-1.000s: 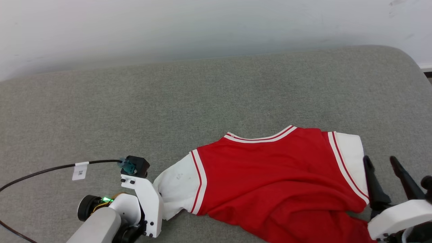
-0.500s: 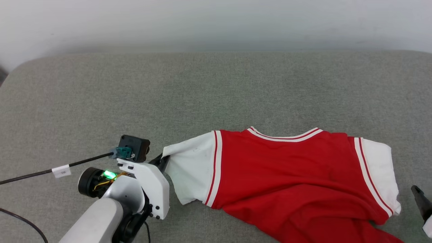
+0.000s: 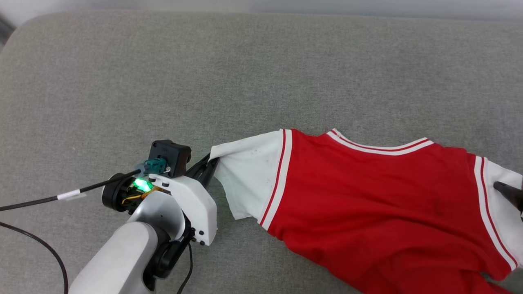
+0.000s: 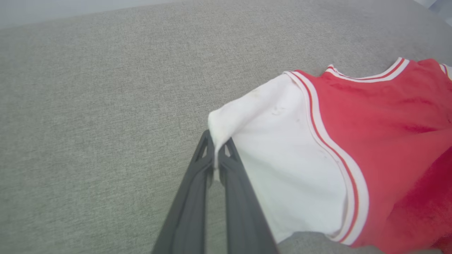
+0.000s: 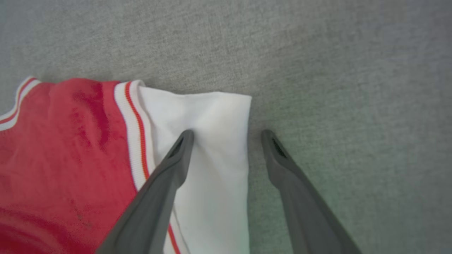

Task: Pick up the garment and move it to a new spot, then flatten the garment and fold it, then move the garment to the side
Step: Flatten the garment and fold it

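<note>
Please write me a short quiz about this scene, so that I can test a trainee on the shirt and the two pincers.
1. True or false: the left pincer is shut on a white sleeve of the shirt.
2. Choose one. The right pincer is: A) shut on the neckline; B) open, straddling the outer edge of the other white sleeve; C) shut on the red hem.
3. Fill in: the shirt lies on a cushion of ____ colour.
Key: 1 true; 2 B; 3 gray.
</note>
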Robot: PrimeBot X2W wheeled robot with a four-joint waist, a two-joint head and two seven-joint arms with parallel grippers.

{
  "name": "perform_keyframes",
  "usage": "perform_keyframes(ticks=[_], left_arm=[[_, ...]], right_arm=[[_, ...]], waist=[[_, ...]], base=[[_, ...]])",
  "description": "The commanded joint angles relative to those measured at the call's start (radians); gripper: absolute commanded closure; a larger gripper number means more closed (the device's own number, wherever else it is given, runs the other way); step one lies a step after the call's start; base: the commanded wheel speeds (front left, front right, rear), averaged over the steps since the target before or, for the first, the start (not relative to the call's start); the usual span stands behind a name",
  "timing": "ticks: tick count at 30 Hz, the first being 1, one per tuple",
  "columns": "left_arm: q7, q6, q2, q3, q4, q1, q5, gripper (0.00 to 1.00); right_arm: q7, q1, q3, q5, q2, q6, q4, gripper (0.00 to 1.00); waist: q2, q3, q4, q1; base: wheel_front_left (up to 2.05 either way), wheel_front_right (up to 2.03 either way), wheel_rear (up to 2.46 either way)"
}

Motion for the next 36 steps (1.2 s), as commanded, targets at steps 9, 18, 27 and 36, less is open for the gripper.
perform_keyframes(ticks=[9, 18, 27, 36], left_arm=[[-0.029, 0.009, 0.008, 0.014, 0.022, 0.006, -0.005, 1.00], [-0.073, 0.032, 0.029, 0.050, 0.059, -0.004, 0.003, 1.00], [-0.098, 0.016, 0.065, 0.111, 0.141, -0.103, -0.009, 1.00], [-0.117, -0.033, 0.026, 0.152, 0.319, -0.312, -0.048, 1.00]], right_arm=[[0.088, -0.011, -0.029, -0.064, 0.076, 0.000, 0.036, 1.00], [0.005, -0.053, 0.055, -0.094, 0.022, -0.001, -0.065, 1.00], [-0.073, -0.124, 0.200, -0.072, -0.010, -0.001, -0.044, 1.00], [-0.180, -0.319, 0.369, -0.028, -0.042, -0.001, 0.058, 1.00]], waist=[[0.0000, 0.005, 0.017, -0.0001], [0.0000, -0.109, -0.022, -0.0001], [0.0000, -0.253, -0.070, -0.0001], [0.0000, -0.301, -0.101, -0.0001]], base=[[0.00, 0.00, 0.00], [0.00, 0.00, 0.00], [0.00, 0.00, 0.00], [0.00, 0.00, 0.00]])
